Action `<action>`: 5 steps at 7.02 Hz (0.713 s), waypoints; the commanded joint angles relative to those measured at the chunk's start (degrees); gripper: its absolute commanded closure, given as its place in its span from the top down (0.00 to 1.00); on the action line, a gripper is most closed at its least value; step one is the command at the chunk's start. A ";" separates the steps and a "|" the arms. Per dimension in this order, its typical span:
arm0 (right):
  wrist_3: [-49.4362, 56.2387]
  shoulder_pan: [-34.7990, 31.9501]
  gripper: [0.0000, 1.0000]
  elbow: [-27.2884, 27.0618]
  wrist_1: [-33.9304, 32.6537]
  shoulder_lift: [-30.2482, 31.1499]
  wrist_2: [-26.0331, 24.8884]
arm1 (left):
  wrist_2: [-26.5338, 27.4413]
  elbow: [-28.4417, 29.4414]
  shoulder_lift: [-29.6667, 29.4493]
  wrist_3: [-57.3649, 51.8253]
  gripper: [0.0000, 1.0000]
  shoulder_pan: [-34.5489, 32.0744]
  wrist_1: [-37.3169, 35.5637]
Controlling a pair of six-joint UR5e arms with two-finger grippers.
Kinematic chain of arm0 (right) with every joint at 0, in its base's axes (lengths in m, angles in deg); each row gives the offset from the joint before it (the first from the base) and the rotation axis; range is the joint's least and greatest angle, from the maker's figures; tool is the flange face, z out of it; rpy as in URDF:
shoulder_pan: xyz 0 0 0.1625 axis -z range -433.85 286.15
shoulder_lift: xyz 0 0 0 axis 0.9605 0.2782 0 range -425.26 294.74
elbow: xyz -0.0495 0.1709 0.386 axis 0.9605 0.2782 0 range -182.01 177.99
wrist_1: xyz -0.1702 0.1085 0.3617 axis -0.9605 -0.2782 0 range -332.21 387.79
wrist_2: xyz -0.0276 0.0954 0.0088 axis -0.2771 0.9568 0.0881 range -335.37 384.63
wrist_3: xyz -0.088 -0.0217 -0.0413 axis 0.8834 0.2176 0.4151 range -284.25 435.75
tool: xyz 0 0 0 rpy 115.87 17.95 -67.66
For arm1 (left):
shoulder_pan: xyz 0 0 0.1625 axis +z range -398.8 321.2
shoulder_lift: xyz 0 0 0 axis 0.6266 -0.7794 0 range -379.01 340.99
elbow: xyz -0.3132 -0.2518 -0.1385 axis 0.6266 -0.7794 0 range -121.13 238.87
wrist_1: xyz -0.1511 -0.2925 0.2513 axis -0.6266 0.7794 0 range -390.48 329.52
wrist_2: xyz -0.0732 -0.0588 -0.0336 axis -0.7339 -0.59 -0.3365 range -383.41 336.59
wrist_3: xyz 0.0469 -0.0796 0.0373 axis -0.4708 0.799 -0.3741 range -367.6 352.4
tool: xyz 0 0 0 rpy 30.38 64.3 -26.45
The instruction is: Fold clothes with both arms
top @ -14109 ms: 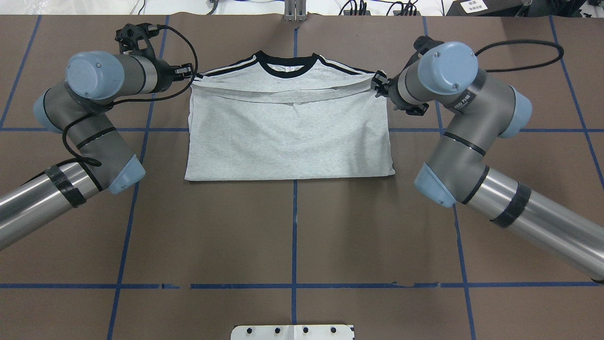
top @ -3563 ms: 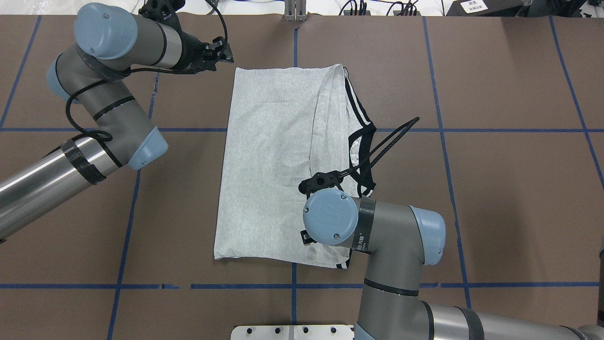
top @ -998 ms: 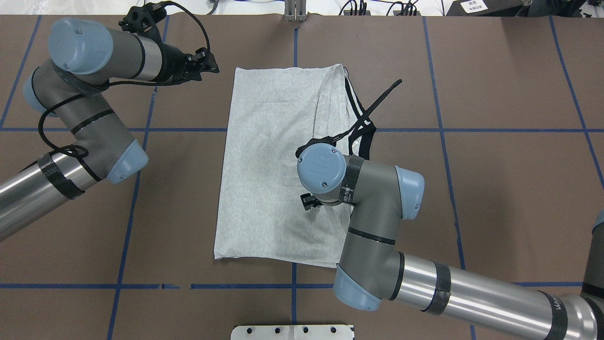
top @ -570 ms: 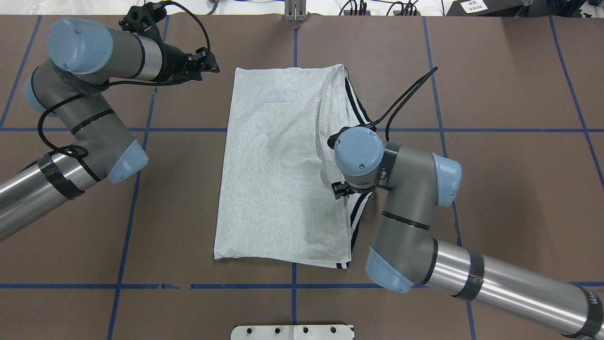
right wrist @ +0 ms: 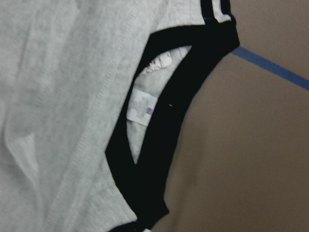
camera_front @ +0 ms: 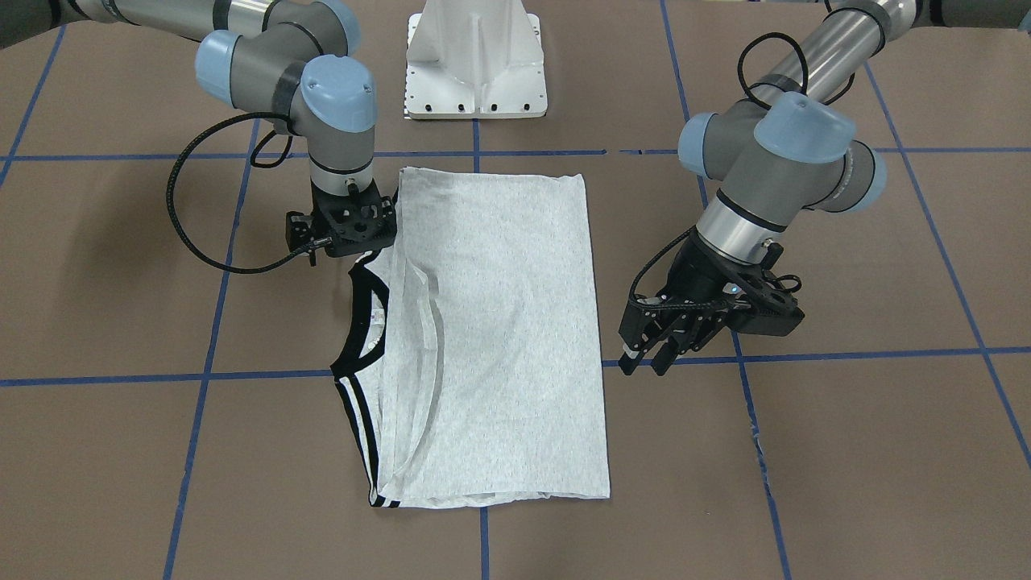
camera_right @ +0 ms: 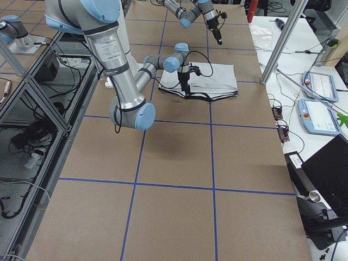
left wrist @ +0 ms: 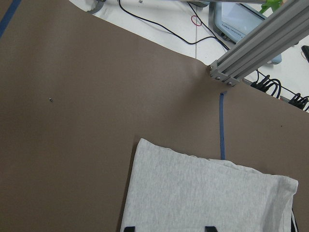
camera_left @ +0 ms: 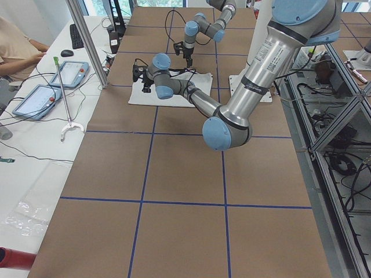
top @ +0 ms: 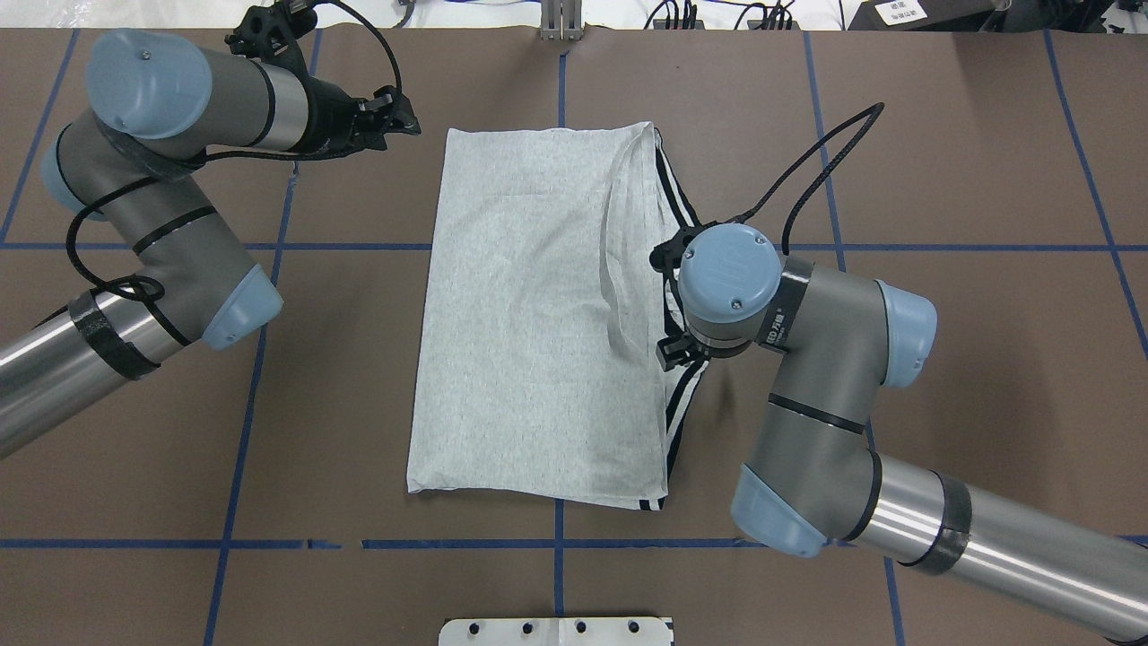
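The clothes are one grey T-shirt (top: 529, 314), folded into a long rectangle in the middle of the table. Its black collar (camera_front: 354, 322) and striped trim (top: 674, 408) lie along the edge nearest my right arm. My right gripper (camera_front: 358, 251) points straight down, low over that collar edge. It looks open and grips nothing. Its wrist view shows the collar (right wrist: 159, 121) and a small label (right wrist: 142, 107) close up. My left gripper (top: 411, 121) hangs open beside the shirt's far corner (left wrist: 203, 193), clear of the cloth, with two fingertips (left wrist: 126, 228) apart.
The white pedestal base (camera_front: 475, 64) stands at the robot's side of the table. Blue tape lines (top: 558, 583) grid the brown surface. An aluminium post (left wrist: 260, 46) rises at the far edge. A person (camera_left: 17, 46) sits at a side desk with tablets (camera_left: 68, 72).
My right arm swung from over the shirt's middle to its collar edge. The left gripper rose and shifted. Earlier the shirt lay crosswise, held at both shoulders.
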 commanded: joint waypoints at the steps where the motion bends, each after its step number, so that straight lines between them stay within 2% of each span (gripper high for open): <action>1: -3.72 -0.16 1.00 6.82 0.46 -8.39 -0.16 | 0.00 -0.88 0.59 0.00 0.57 0.00 -0.03; 3: -6.90 0.01 1.00 11.67 2.37 -11.68 -0.33 | 0.00 -1.15 0.86 -0.09 0.57 0.00 -0.03; 5: -6.91 0.01 1.00 15.29 5.90 -12.12 -0.42 | 0.00 -1.15 0.86 -0.09 0.57 0.09 -0.03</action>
